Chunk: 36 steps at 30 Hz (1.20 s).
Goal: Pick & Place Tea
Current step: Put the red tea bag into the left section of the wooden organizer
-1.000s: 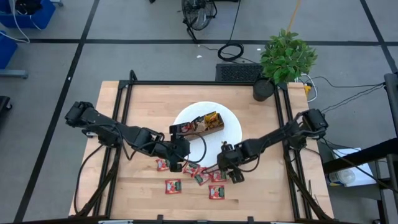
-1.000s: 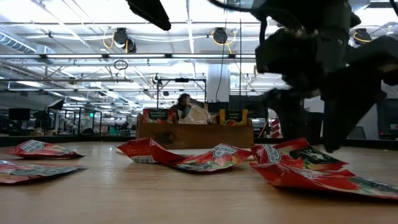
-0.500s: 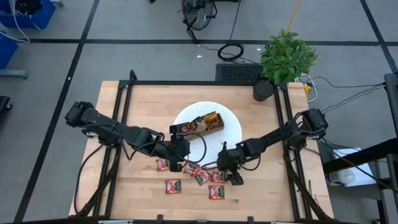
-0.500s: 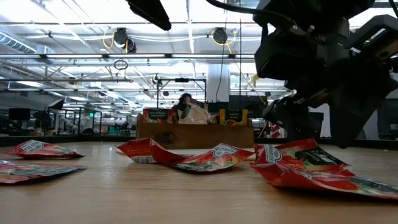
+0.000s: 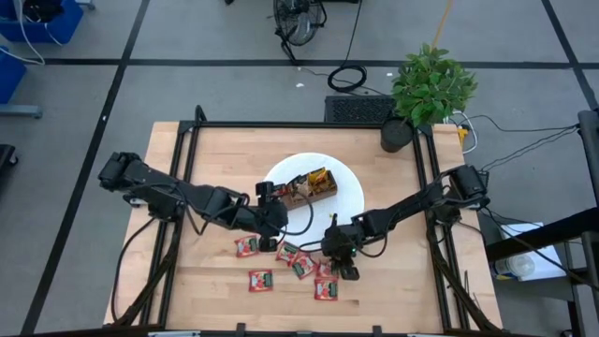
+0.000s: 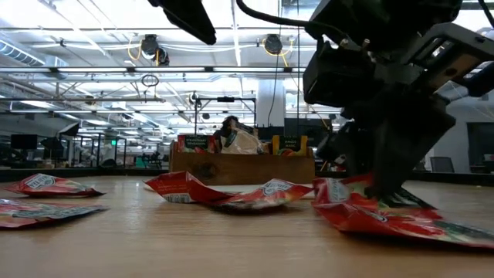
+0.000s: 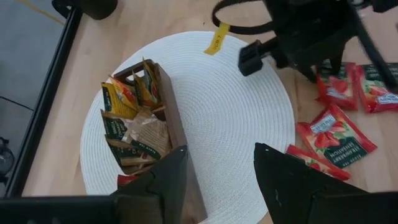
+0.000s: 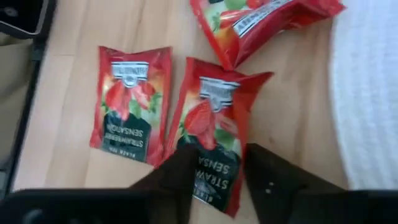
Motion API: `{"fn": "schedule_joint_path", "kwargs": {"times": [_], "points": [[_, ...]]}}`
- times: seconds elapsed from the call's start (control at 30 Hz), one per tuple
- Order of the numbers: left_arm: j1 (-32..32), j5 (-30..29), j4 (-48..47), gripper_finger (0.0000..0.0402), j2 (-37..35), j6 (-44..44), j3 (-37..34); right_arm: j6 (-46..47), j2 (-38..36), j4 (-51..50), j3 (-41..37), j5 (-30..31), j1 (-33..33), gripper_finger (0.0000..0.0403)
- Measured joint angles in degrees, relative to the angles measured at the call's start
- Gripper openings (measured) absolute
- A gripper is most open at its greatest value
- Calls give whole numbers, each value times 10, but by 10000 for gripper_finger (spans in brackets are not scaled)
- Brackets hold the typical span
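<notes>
Right gripper (image 8: 214, 165) of mine is down on the tabletop toward its near edge, its two dark fingers (image 8: 180, 171) straddling the lower edge of one red strawberry sachet (image 8: 211, 134); the jaws are partly drawn in around it, but I cannot tell whether they have a firm hold yet. A second red sachet (image 8: 127, 106) lies just beside it, edges almost touching, and a crumpled one (image 8: 267, 22) sits past it near the white round mat (image 8: 367, 99). My judgement: the pinch should take only the one sachet, squarely across its edge, so the neighbour is not dragged along when I lift. From above, the rest of the loose tea (image 5: 260, 280) is scattered along the near edge of the tabletop, in front of the mat. The wooden tray (image 7: 171, 134) stands on the mat in the tabletop's middle, already holding yellow and tan sachets (image 7: 127, 99). My left gripper (image 7: 217, 174) hangs open and empty beside that tray. Risk noted: thin foil may slip from a shallow grip.
</notes>
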Motion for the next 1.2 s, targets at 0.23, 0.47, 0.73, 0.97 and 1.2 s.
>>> {"fn": "schedule_joint_path", "kwargs": {"times": [0.23, 0.47, 0.73, 0.97, 1.2], "points": [[3, 1, 0, 186, 0, -26, 0, -39, -20, -18, -2, 8, 14, 7], [4, 1, 11, 186, 0, -64, 0, -90, -97, -94, -3, 183, 45, 0], [6, 30, 183, 186, 87, -79, 0, -175, -184, -127, -2, 578, 98, 0], [5, 31, 268, 186, 164, -74, -1, -187, -187, -100, -2, 734, 118, 0], [2, -2, 320, 186, 170, -60, 0, -207, -187, -37, -2, 734, 122, 0]]}}
